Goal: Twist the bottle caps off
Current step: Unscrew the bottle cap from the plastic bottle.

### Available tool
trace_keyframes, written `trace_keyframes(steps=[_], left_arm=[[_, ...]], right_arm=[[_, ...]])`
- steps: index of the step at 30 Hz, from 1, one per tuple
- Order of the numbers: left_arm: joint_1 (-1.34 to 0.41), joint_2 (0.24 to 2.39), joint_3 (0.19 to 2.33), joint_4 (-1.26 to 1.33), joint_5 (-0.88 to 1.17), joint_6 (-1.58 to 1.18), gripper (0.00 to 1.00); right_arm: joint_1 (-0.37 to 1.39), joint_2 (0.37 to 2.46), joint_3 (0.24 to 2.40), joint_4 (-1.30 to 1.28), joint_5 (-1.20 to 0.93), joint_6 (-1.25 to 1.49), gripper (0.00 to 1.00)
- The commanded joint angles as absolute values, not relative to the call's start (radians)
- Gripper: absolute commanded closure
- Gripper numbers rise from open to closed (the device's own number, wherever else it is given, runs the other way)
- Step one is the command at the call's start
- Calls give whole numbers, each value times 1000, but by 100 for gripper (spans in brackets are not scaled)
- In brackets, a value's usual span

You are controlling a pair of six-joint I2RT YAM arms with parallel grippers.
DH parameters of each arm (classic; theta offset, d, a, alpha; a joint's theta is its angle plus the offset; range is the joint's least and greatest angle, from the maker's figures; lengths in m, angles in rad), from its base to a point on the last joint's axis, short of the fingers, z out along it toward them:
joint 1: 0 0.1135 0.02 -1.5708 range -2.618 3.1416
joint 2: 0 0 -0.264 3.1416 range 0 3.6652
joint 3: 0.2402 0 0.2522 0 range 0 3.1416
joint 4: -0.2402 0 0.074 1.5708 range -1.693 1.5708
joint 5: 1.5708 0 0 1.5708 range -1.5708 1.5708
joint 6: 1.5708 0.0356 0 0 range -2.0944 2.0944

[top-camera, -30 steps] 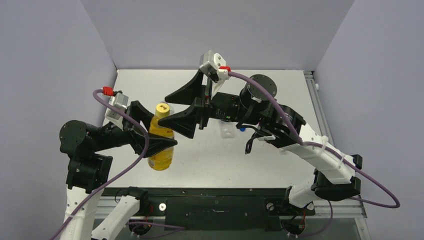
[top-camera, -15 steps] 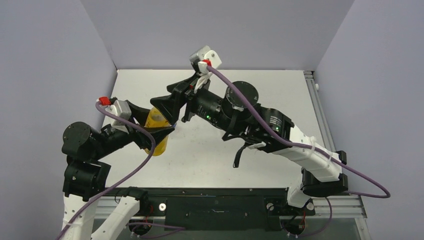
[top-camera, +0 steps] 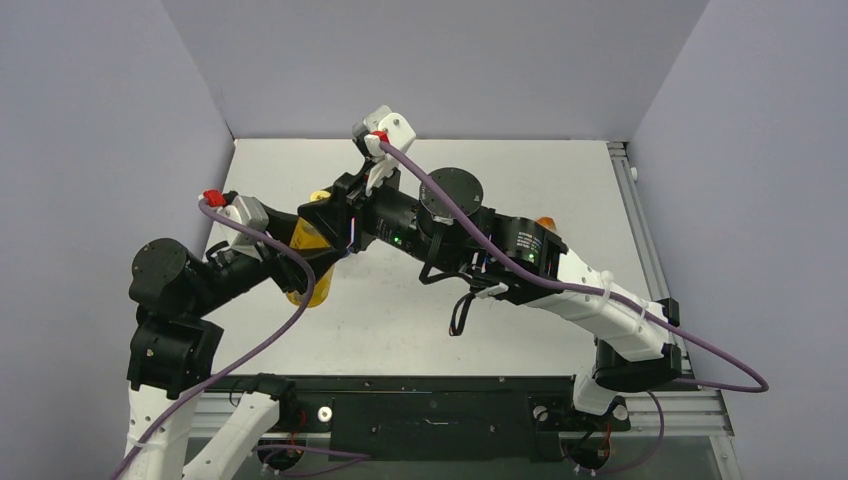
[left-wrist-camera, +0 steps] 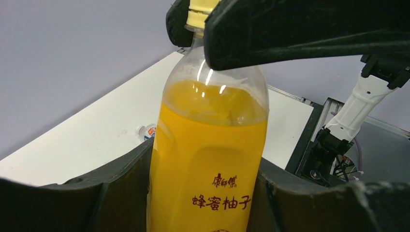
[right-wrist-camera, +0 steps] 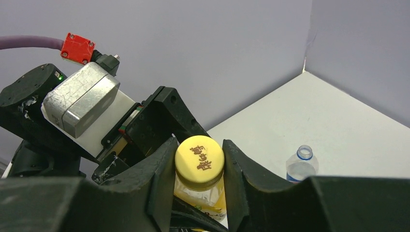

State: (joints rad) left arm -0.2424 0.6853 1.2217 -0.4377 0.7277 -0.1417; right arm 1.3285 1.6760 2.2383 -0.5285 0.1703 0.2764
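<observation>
The yellow juice bottle [left-wrist-camera: 212, 145] stands between the jaws of my left gripper [left-wrist-camera: 208, 193], which is shut on its body. Its yellow bottle cap [right-wrist-camera: 199, 162] sits on the neck, printed side up. My right gripper [right-wrist-camera: 199, 170] is closing on that cap, a black finger on each side. From above, the right gripper [top-camera: 327, 213] covers the bottle's top, and only part of the yellow bottle [top-camera: 318, 288] shows below the left gripper [top-camera: 298, 262]. In the left wrist view, the cap [left-wrist-camera: 200, 10] is partly hidden by the right fingers [left-wrist-camera: 290, 34].
A clear water bottle [right-wrist-camera: 300, 166] with a blue neck ring and no cap stands on the white table [right-wrist-camera: 348, 125] to the right. An orange top [top-camera: 545, 222] peeks out behind the right arm. Purple walls close in the left, back and right.
My right gripper swung left over the bottle's top and is closing on the yellow cap. The left arm shifted the bottle slightly toward the back wall, still gripping it.
</observation>
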Motion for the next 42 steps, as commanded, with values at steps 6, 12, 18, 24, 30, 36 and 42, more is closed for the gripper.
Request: trace_keyframes(steps=[6,12,18,24,30,36,42], left_arm=[[-241,685,1221,-411,738,-160,82],[-242,686,1229,-406,748,-173,82],[-241,681,1222,-412,760,-173,82],[-241,681,1223,-390,807,-224,82],[-241,690,1220,-245,1009,-449,80],[-241,713,1205,-27,1153,-733,80],[-243,717,1200,-15,1170,-752,82]], right_arm=[[1324,1617,2226,-463,198,259,51],[1324,1618,2220,-456,181,271,68],[1324,1611,2215,-459,179,264,87],[1308,1587,2221,-456,114,225,100],[1221,1479,2067,-329,-369,233,100],[1184,1420,1984,-239,-634,262,100],[1181,1448,2024,-314,-639,224,100]])
